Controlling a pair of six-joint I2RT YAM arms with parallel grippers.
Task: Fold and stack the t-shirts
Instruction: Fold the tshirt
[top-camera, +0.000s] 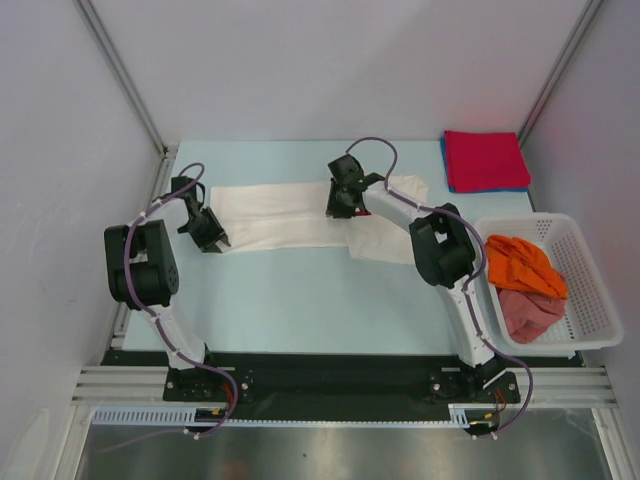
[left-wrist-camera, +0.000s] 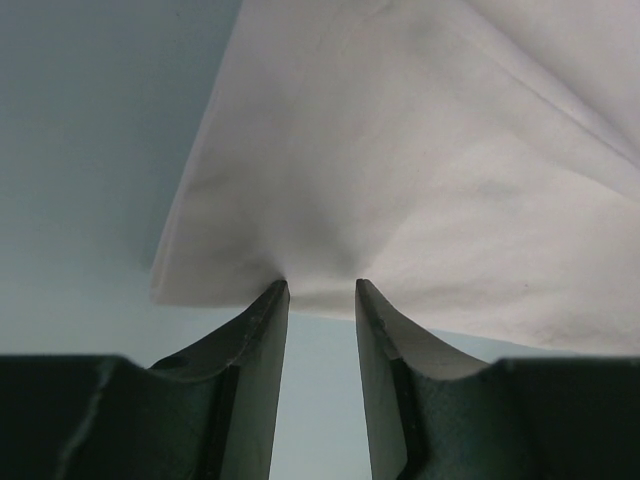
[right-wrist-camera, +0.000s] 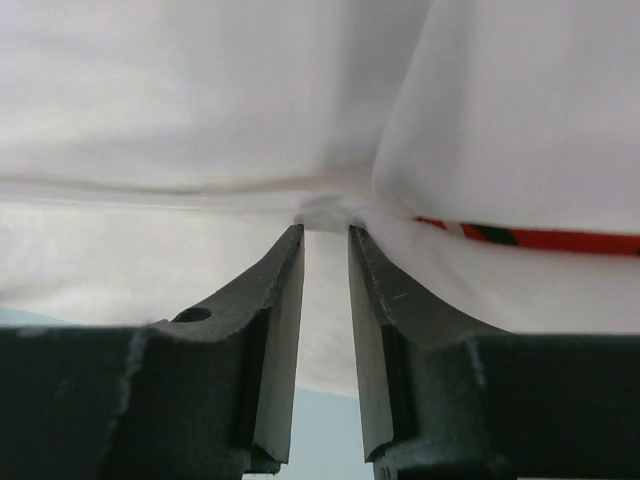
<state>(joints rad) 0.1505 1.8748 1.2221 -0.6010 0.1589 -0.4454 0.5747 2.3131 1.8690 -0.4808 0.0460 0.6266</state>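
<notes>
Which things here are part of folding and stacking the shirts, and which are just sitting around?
Job: white t-shirt, folded red and blue shirts, orange shirt, pinkish-red shirt, left tool, right tool.
Lying about: white basket, table.

Pale blue table (top-camera: 300, 310), partly folded white t-shirt (top-camera: 275, 215) near its middle, folded red and blue t-shirts (top-camera: 486, 160) stacked far right of the white one, white lattice basket (top-camera: 590, 300) near right
</notes>
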